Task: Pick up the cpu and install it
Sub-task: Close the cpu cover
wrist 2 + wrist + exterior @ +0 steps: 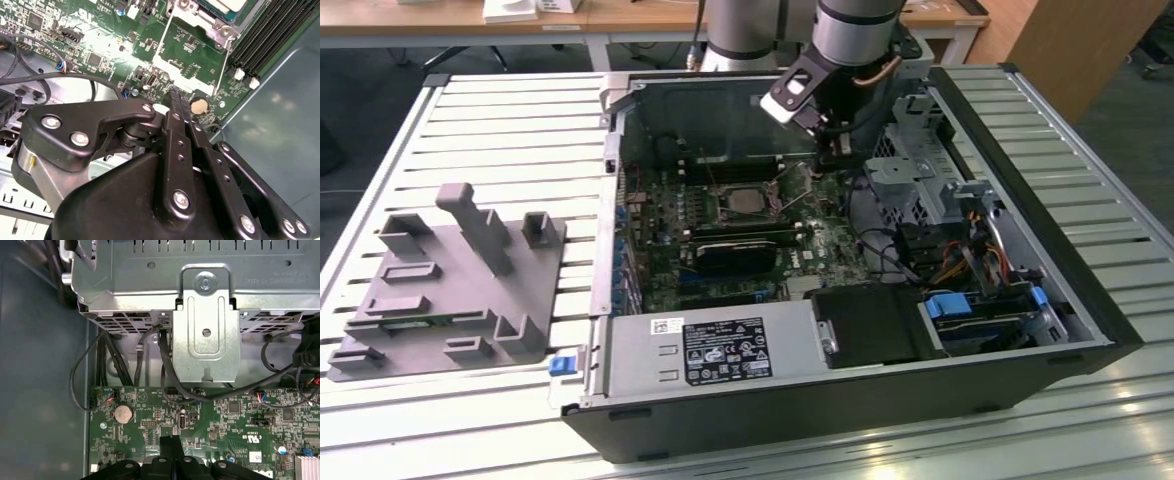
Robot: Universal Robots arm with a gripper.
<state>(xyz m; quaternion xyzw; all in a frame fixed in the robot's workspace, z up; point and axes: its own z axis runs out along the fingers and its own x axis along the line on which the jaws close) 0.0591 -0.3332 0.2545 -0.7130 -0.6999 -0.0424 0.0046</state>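
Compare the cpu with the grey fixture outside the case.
The cpu is small, flat and silvery; the grey fixture is larger, with upright posts. The cpu lies on the motherboard inside the case; the grey fixture sits on the slatted table outside. Neither is held.

Slatted metal table. On it, toward the exterior view's left, a grey fixture with upright posts. Just beside that, toward the right, an open PC case, lying on its side.

Silver cpu flat in socket
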